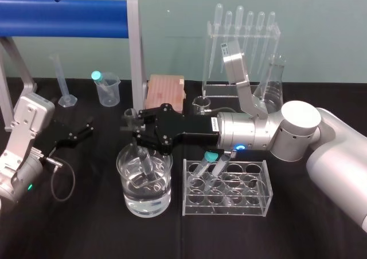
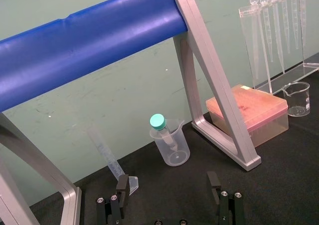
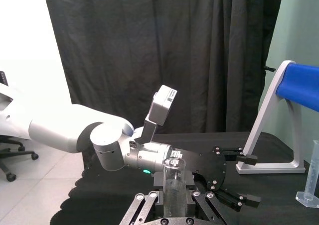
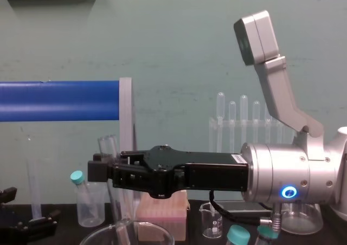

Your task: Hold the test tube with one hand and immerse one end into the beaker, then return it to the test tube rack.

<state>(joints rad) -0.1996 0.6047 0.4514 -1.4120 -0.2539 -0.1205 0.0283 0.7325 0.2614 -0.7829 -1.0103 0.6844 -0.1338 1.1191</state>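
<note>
When checked from head and chest views, found right hand [image 1: 133, 127] clamped on the test tube [image 1: 144, 161] just under its uncapped rim. Noted tube tilted, hanging below the hand, lower end inside the beaker [image 1: 118, 163] directly beneath. Logged test tube rack [image 1: 265, 181] on the tabletop [image 1: 86, 230] beneath the hand's wrist, just beside the beaker. Recorded left hand [image 1: 85, 130] parked well away from it, spread apart.

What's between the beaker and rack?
Head view: only a bare strip of tabletop separates beaker and rack. Right gripper holds the test tube in the beaker; left gripper parked at left.
</note>
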